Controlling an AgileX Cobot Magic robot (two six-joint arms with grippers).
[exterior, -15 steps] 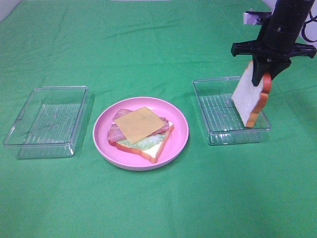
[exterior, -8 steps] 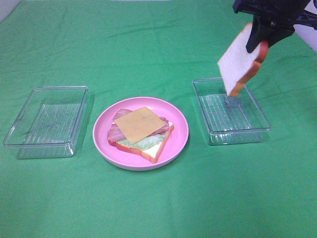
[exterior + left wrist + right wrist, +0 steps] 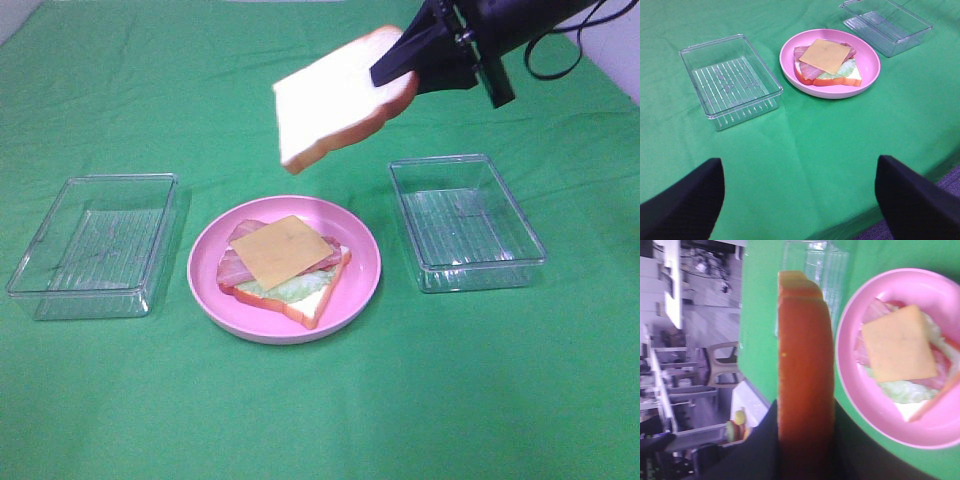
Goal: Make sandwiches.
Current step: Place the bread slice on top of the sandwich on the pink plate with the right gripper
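An open sandwich (image 3: 285, 268) lies on the round pink plate (image 3: 362, 285): bread at the bottom, then lettuce, ham and bacon, with a yellow cheese slice (image 3: 281, 250) on top. It also shows in the left wrist view (image 3: 827, 62) and the right wrist view (image 3: 905, 352). My right gripper (image 3: 395, 72) is shut on a white bread slice (image 3: 335, 95) by its crust edge and holds it tilted in the air above and behind the plate. In the right wrist view the slice's crust (image 3: 805, 370) stands between the fingers. My left gripper (image 3: 797, 200) is open and empty, far from the plate.
A clear plastic tray (image 3: 465, 222) stands right of the plate and holds nothing. A second clear tray (image 3: 100, 245) stands left of the plate. Green cloth covers the table.
My right gripper has lifted the bread slice out of the right tray and carried it up and to the left, above the back of the plate. The slice has tilted towards flat.
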